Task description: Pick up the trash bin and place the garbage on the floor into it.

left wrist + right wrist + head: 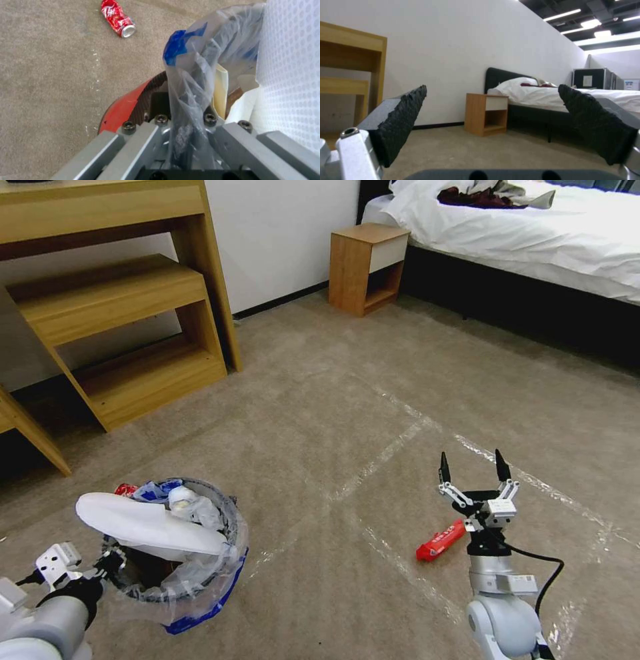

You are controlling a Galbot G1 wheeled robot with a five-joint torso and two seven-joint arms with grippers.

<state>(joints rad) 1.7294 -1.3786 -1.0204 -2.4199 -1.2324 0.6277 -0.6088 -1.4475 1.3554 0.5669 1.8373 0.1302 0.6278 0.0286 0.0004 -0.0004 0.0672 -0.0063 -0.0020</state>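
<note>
Trash bin (200, 580) at lower left over floor (320, 400), held at near rim by left gripper (110, 567), fingers clamped on rim and crinkled liner. White slipper (150, 523) lies across bin top; blue mask and tissue beside it inside. Red packet (440, 541) on carpet, just left of right gripper (473, 468), fingers spread wide, empty, pointing toward bed (533, 233).

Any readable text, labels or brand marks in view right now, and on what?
Red can on the carpet: white script, too blurred to read.
Posted sheets on the cabinets past the bed: too small to read.
Nothing legible on the trash bin or either gripper.
</note>
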